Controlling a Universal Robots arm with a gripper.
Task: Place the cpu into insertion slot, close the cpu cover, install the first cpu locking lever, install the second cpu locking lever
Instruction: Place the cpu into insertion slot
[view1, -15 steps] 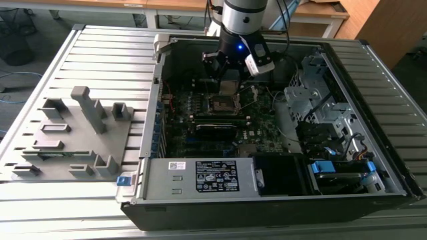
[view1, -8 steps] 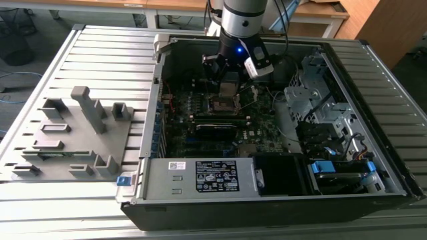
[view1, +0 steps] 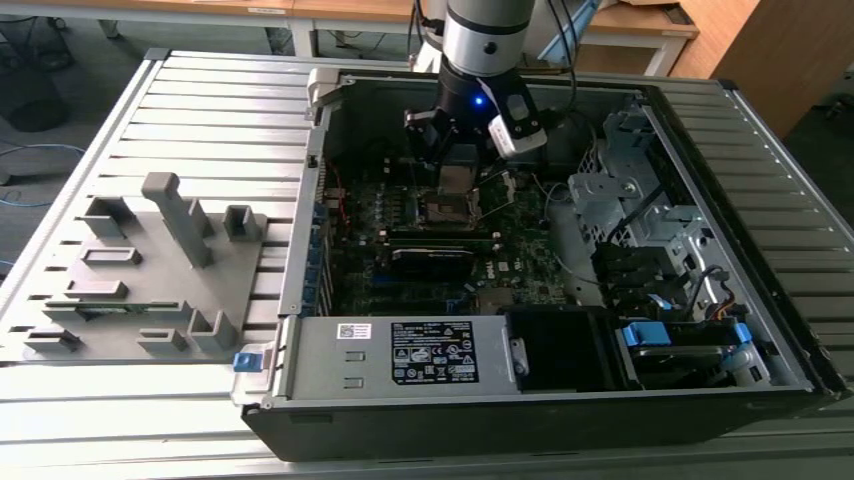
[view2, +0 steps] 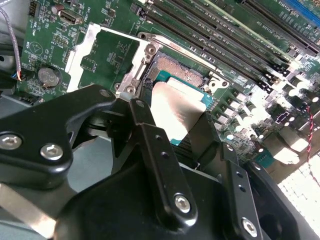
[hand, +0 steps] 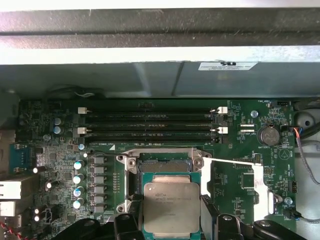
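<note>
tool (view2: 175, 120) pinches the cpu (hand: 171, 205), poised over the insertion slot (hand: 165, 166).

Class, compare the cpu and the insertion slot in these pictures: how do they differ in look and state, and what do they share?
The cpu has a dull silver top with a green edge; the insertion slot is dark inside with a silver metal rim. The cpu is held between the fingers of the gripper; the insertion slot is fixed on the green circuit board. Both are square and close in footprint.
</note>
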